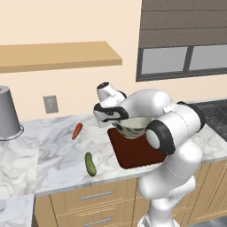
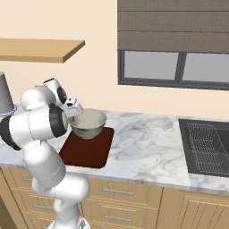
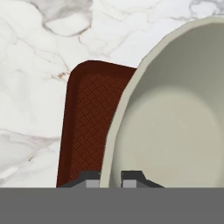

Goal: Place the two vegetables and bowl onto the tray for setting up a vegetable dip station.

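My gripper [image 3: 110, 178] is shut on the rim of the bowl [image 3: 175, 118], one finger outside and one inside. The greyish-green bowl [image 1: 133, 127] with its cream inside hangs just over the back end of the dark reddish-brown tray [image 1: 135, 153], which also appears from the other side, the tray [image 2: 87, 150] under the bowl [image 2: 88, 123]. I cannot tell whether the bowl touches the tray. The orange-red carrot [image 1: 77, 131] lies on the marble counter left of the tray. The dark green cucumber [image 1: 90, 164] lies nearer the counter's front edge.
A grey-looking roll of paper towel on a wire stand stands at the far left of the counter. A dark sink with a wire rack [image 2: 208, 145] is set in the counter at the right. A wooden shelf [image 1: 57, 55] hangs on the wall above.
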Robot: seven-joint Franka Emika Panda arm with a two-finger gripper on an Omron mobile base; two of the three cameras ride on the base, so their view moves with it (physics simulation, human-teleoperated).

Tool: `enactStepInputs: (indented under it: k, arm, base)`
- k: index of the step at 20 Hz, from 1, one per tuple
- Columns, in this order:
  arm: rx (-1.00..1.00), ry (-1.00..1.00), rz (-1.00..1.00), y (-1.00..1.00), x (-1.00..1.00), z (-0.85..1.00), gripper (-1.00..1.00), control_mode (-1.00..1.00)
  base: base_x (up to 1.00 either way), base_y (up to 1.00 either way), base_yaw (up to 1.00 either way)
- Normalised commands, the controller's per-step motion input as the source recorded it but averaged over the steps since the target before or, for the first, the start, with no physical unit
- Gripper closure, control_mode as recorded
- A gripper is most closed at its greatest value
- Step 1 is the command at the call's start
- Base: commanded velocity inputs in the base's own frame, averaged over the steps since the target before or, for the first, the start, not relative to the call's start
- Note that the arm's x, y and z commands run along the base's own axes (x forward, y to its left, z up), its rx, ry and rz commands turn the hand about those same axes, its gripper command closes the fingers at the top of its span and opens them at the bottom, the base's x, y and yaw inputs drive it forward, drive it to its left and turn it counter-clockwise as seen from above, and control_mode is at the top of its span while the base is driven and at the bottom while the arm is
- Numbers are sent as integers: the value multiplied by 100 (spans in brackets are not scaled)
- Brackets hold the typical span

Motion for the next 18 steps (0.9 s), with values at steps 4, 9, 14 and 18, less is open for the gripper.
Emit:
enactStepInputs:
  k: [4,9,14,18]
  arm:
    - [0,0,0,0,10,-8,100,-100]
    - [0,0,0,0,10,-6,100,-100]
    - [0,0,0,0,3,-8,100,-100]
    - [-2,0,0,0,0,-8,100,-100]
  base:
    - [0,0,0]
    - [0,0,0]
    - [0,0,0]
    - [0,0,0]
